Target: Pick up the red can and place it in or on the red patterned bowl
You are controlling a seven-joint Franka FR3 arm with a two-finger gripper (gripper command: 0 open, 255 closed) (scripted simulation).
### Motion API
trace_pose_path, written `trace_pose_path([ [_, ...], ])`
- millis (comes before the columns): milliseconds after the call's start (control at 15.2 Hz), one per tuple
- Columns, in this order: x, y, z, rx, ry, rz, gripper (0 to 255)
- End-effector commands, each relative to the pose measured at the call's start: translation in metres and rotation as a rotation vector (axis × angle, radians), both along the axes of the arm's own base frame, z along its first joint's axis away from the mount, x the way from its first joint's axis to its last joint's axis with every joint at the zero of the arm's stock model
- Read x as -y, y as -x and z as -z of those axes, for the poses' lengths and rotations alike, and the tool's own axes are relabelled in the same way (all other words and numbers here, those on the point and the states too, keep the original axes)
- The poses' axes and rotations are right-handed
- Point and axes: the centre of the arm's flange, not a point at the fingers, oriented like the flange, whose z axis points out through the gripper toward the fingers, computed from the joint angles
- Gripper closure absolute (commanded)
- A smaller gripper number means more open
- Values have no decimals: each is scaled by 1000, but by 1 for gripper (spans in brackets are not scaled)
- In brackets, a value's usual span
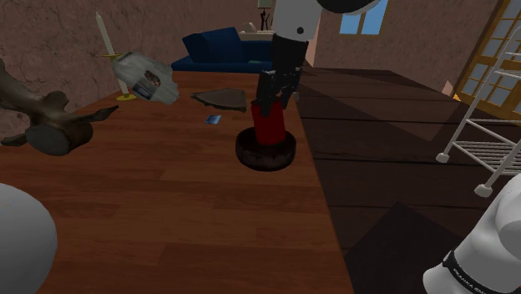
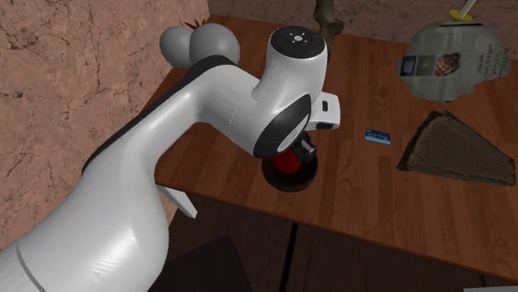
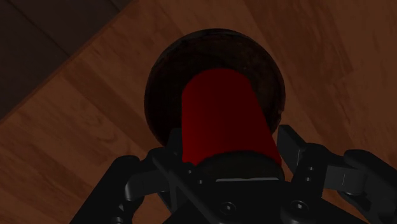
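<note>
The red can (image 1: 269,124) stands upright with its lower end inside the dark round bowl (image 1: 250,154), near the table's right edge in the shoulder view. My black gripper (image 1: 273,93) comes down on the can's top, shut on it. In the wrist view the can (image 3: 222,114) sits between the two fingers (image 3: 294,145), which press on its sides, and the bowl's rim (image 3: 165,70) rings its far end. In the second exterior view the arm and gripper cover the top of the can, and most of the bowl shows.
On the wooden table lie a small blue card (image 1: 214,119), a dark wedge (image 1: 224,98), a crumpled newspaper bundle (image 1: 149,77), a candle (image 1: 102,38) and a dark sculpture (image 1: 50,125). The table edge (image 1: 321,192) runs just right of the bowl. A white rack (image 1: 493,125) stands at the right.
</note>
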Motion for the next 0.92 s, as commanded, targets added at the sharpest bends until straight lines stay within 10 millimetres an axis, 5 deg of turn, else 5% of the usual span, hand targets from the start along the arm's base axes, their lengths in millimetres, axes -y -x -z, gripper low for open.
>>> trace_pose_path([
  [0,0,0,1,1,0,0,255],
  [264,0,0,1,1,0,0,255],
  [330,0,0,1,1,0,0,0],
  [660,0,0,0,1,0,0,0],
  [858,4,5,-39,1,0,0,0],
])
